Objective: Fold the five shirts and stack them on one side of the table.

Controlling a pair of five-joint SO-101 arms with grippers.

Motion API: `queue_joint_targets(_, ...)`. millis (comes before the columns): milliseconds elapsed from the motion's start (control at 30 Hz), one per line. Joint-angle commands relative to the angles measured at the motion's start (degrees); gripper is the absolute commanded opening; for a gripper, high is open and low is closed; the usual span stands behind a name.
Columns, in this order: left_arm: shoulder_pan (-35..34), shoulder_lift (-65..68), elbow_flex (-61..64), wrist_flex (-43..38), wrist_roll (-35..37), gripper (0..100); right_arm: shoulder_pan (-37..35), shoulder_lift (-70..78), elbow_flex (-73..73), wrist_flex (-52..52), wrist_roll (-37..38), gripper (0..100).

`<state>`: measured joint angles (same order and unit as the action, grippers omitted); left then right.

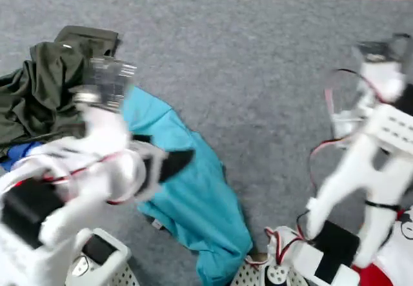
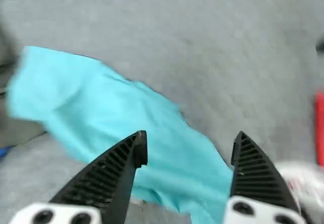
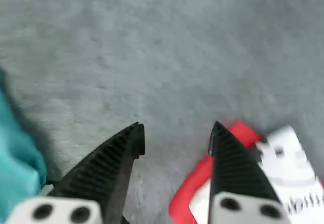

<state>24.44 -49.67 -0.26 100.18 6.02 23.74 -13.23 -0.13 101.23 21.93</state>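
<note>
- Judging from how things lie, the task is partly done: two shirts look folded and stacked at the right side of the table (image 1: pixel 271 73).
- The teal shirt (image 1: pixel 193 202) lies crumpled toward the edge where the arms stand, left of the middle. It runs in a loose diagonal band and is not flat enough to fold yet.
- A dark green shirt (image 1: pixel 45 86) is heaped in soft ridges at the left edge, near the far corner. A scrap of blue cloth (image 1: pixel 16 153) peeks out just beside it, closer to the arms' edge.
- A folded white shirt (image 3: pixel 192 191) lies on a folded red one at the right corner of the arms' edge.
- That makes five garments that can be told apart. Whether another is in the heap, I cannot tell.
- The left gripper (image 2: pixel 191 135) hangs over the teal shirt with its ribbed black fingers spread wide and nothing between them.
- The right gripper (image 3: pixel 178 126) hovers over bare table with its fingers parted and empty. The red and white shirts are just beside it.
- All the shirts look like thin, limp knit cloth that creases easily. The table is covered in grey, felt-like fabric with a matte, slightly fuzzy face.
</note>
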Motion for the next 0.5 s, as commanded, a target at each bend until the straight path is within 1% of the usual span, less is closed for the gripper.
queue_joint_targets(0, -18.99, -4.26, 0.79, 0.18, 0.53, 27, -14.20, -2.42, 1.01, 0.88, -3.08, 22.4)
queue_joint_targets(133, -39.74, -7.52, 7.91, 0.09, 0.53, 27, -31.52, -2.33, 5.05, 0.70, -3.60, 22.4)
queue_joint_targets(233, -51.87, -8.84, 14.24, -1.41, 0.44, 27, -42.51, -0.31, 7.69, 0.35, -3.69, 22.4)
queue_joint_targets(333, -61.01, -9.54, 22.42, -5.01, 0.44, 27, -49.54, 5.49, 8.31, -0.97, -6.95, 22.4)
queue_joint_targets(467, -68.57, -10.59, 32.44, -9.67, 0.44, 27, -54.46, 16.48, 8.13, -4.31, -11.60, 22.4)
